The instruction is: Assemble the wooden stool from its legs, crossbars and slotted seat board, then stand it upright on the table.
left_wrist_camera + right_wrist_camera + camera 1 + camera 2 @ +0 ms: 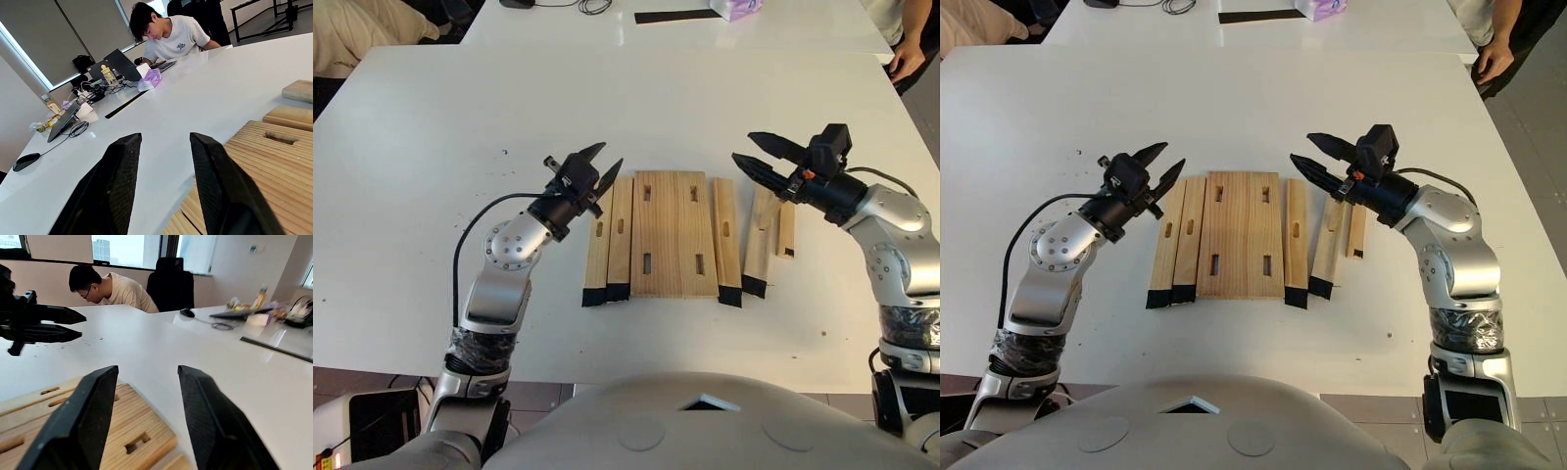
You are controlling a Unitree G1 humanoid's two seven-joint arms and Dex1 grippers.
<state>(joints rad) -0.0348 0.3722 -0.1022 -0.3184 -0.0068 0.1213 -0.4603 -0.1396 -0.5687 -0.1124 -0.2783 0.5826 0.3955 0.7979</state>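
Seat board [674,233] lies flat on the table [460,147], with slotted legs [620,235] just beside its left edge and further pieces [762,240] to its right; only one crossbar is joined, standing in a right-hand leg's slot. Left claw [607,157] and right claw [744,147] hover spread and empty near the pieces' far ends. Recommended: descend squarely on one leg, gripping across its width, without nudging neighbours.
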